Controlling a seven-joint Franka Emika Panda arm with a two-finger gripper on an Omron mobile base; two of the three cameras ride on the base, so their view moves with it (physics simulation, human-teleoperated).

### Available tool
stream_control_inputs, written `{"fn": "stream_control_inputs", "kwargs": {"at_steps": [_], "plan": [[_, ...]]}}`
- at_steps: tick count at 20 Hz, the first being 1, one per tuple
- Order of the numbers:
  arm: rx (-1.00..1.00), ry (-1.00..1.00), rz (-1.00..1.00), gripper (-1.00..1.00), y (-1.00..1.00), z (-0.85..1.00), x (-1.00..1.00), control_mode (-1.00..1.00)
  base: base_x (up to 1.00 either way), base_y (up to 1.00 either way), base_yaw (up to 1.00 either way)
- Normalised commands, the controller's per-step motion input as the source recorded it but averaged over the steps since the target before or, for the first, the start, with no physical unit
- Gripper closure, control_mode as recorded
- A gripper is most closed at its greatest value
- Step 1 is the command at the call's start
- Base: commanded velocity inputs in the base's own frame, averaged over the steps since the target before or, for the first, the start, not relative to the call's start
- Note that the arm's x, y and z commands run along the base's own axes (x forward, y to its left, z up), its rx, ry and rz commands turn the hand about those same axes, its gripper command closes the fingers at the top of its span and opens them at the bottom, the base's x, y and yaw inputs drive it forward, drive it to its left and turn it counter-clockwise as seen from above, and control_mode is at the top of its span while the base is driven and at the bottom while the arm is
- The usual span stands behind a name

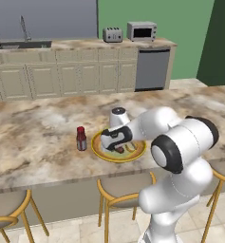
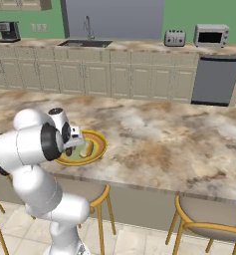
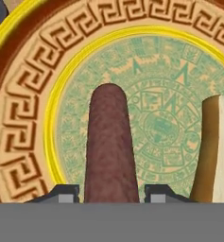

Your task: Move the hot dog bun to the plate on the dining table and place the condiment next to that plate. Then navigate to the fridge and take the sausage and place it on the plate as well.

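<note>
The plate (image 1: 99, 154) with its yellow-orange rim lies on the dining table (image 1: 38, 137) near the front edge. On its green centre rest the tan hot dog bun (image 3: 218, 151) and, left of it, the reddish-brown sausage (image 3: 109, 146). My gripper (image 3: 112, 194) hangs low over the plate and straddles the sausage's near end, with a thin gap showing on each side between the fingertips (image 3: 66, 193) and the sausage. The red condiment (image 1: 81, 138) bottle stands upright on the table just left of the plate. From the right base, the plate (image 2: 100, 144) and bun (image 2: 89, 148) lie beside my forearm.
Yellow-framed stools (image 1: 118, 190) stand under the table's front edge. Across the aisle a cream cabinet counter carries a sink (image 1: 23, 45), toaster (image 1: 112, 34), microwave (image 1: 141, 31) and coffee machine (image 2: 7, 31), with a grey dishwasher (image 1: 152, 69) below.
</note>
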Motion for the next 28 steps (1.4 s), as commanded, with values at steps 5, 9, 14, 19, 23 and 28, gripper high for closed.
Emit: {"fn": "stream_control_inputs", "kwargs": {"at_steps": [5, 9, 14, 19, 23, 28], "plan": [[0.00, -0.01, 0.00, -1.00, 0.00, 0.63, -0.14, -1.00, 0.00, 0.00, 0.00], [0.01, -0.03, 0.00, -1.00, 0.00, 0.97, -0.31, -1.00, 0.00, 0.00, 0.00], [0.03, -0.03, -0.01, -1.00, -0.11, 1.00, -0.65, -1.00, 0.00, 0.00, 0.00], [0.00, 0.00, -0.08, -1.00, -0.40, 0.97, -0.97, -1.00, 0.00, 0.00, 0.00], [0.00, 0.00, -0.10, -1.00, -0.56, 0.62, -1.00, -1.00, 0.00, 0.00, 0.00], [0.02, -0.02, -0.10, -1.00, -0.74, 0.09, -1.00, -1.00, 0.00, 0.00, 0.00]]}}
